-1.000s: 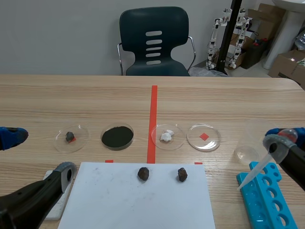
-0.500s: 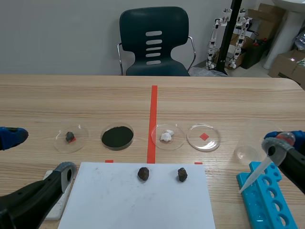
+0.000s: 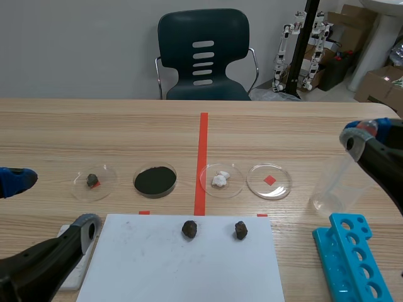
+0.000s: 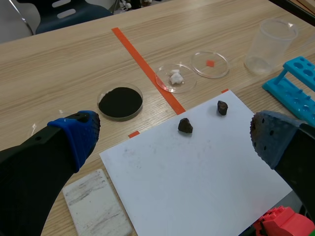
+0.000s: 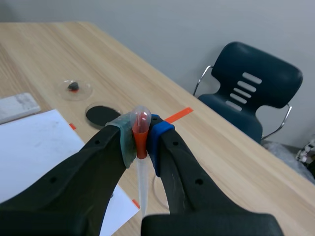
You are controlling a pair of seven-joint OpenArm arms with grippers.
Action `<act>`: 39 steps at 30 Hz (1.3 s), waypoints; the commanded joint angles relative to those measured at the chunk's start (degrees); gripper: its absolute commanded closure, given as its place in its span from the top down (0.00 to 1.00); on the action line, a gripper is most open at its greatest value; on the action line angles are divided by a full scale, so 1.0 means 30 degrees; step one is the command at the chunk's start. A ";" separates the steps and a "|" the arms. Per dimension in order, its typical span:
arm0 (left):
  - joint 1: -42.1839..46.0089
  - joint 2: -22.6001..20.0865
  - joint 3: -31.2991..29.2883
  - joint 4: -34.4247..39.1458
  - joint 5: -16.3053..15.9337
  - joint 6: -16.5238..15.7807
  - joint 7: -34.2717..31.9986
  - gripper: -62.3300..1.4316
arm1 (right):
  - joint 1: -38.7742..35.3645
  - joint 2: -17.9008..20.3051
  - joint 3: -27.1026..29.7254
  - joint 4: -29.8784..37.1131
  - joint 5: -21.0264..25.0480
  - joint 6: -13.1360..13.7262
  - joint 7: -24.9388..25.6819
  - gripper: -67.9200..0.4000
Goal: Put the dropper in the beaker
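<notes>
Right claw (image 5: 140, 137) pinches the dropper (image 5: 142, 182), arm up high by the beaker (image 3: 334, 182) near the bench's (image 3: 283, 119) right edge; left claw (image 4: 172, 140) hangs well above the table, wide open.

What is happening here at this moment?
The right gripper is shut on the dropper, gripping it at the bulb, up above the table close to the beaker. The dropper does not seem to be in the beaker yet. The left gripper is open near the white sheet, holding nothing.
</notes>
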 commanded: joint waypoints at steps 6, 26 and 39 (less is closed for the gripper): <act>0.0044 0.0087 0.0087 0.0117 -0.0189 -0.0036 -0.0277 1.00 | 0.2310 0.0036 0.0000 -0.1180 0.0882 -0.0495 0.0066 0.03; 0.0051 0.0087 0.0087 0.0117 -0.0197 -0.0036 -0.0277 1.00 | 0.5894 0.0044 -0.0204 -0.6062 0.2936 -0.3155 -0.0707 0.03; 0.0044 0.0087 0.0087 0.0117 -0.0189 -0.0036 -0.0270 1.00 | 0.7351 0.0036 -0.2484 -0.8546 0.2805 -0.3228 -0.0925 0.03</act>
